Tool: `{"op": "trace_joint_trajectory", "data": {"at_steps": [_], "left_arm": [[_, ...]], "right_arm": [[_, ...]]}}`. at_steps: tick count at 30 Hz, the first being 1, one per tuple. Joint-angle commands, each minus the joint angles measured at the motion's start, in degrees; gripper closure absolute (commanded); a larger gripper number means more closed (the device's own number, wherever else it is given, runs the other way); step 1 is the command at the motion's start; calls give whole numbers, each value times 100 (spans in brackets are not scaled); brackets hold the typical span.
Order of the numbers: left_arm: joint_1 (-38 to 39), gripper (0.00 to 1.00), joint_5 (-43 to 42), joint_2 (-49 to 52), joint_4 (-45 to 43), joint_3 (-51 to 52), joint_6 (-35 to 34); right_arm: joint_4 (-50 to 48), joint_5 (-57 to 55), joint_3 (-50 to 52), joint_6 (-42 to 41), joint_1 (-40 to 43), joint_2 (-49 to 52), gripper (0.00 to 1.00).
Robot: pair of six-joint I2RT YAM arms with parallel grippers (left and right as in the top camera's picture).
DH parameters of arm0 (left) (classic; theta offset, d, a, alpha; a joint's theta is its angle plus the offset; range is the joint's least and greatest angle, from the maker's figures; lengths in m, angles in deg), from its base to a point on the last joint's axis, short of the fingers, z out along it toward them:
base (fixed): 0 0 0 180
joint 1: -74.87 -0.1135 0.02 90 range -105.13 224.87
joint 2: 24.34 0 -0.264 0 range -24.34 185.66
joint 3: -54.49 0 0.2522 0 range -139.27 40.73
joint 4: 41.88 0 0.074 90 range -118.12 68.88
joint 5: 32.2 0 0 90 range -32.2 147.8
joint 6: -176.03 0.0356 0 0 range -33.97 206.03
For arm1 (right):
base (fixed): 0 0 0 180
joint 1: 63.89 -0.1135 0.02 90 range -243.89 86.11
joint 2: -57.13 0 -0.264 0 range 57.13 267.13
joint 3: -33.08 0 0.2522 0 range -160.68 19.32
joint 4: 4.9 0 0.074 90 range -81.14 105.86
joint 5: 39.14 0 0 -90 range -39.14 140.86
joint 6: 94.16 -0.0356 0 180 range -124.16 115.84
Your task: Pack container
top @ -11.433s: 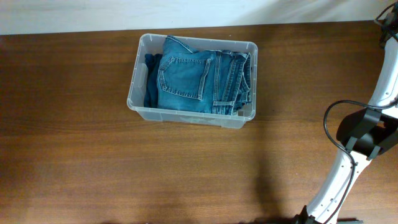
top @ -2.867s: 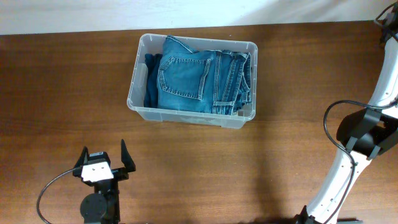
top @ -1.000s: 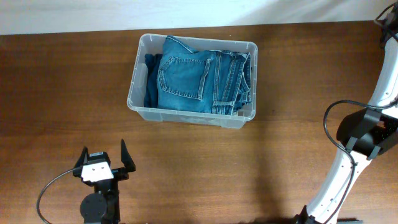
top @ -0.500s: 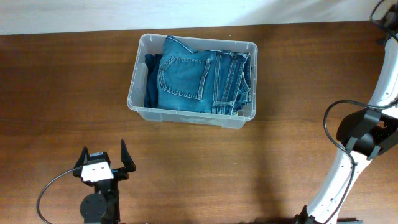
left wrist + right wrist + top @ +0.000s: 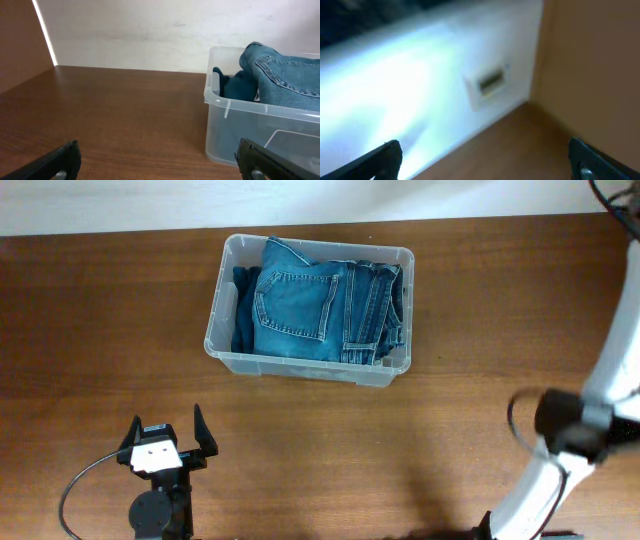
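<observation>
The container [image 5: 222,292], a clear plastic tub, stands at the back middle of the wooden table. Folded blue jeans [image 5: 320,305] fill it, with a darker blue garment [image 5: 243,305] at its left end. My left gripper [image 5: 166,420] sits near the front left, well short of the tub, open and empty. In the left wrist view its gripper [image 5: 160,160] faces the container [image 5: 240,130], with the jeans [image 5: 285,75] bulging above the rim. My right gripper [image 5: 485,155] is open with nothing between its fingers. It points at a blurred wall.
The right arm [image 5: 570,425] rises at the table's right edge, blurred. A pale wall runs along the back edge of the table [image 5: 100,320]. A black cable [image 5: 75,490] loops beside the left arm. A small wall plate [image 5: 490,82] shows in the right wrist view.
The right arm has swung and is now blurred, its dark joint lower and further left. The left arm, the container and the jeans have not moved.
</observation>
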Motion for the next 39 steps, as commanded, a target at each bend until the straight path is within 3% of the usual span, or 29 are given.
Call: {"op": "trace_joint_trajectory", "data": {"at_steps": [1,8,14,22,27,32,39], "left_arm": [[-28,1,59,-42,22,13,70],[-28,1,59,-42,22,11,70],[-28,1,59,-42,20,11,70],[-28,1,59,-39,20,11,70],[-28,1,59,-42,20,13,70],[-28,1,59,-42,20,11,70],[-28,1,59,-42,20,13,70]], "right_arm": [[330,92,-142,-39,-205,-1421,2],[704,92,-140,-39,-743,-2959,2],[1620,199,-85,-42,-839,-4059,1],[2374,203,907,-46,-839,-5421,2],[2122,240,2175,-160,-837,-6216,2],[1270,245,4085,-350,-824,-7145,2],[-1381,428,7753,-348,-824,-8660,1]]}}
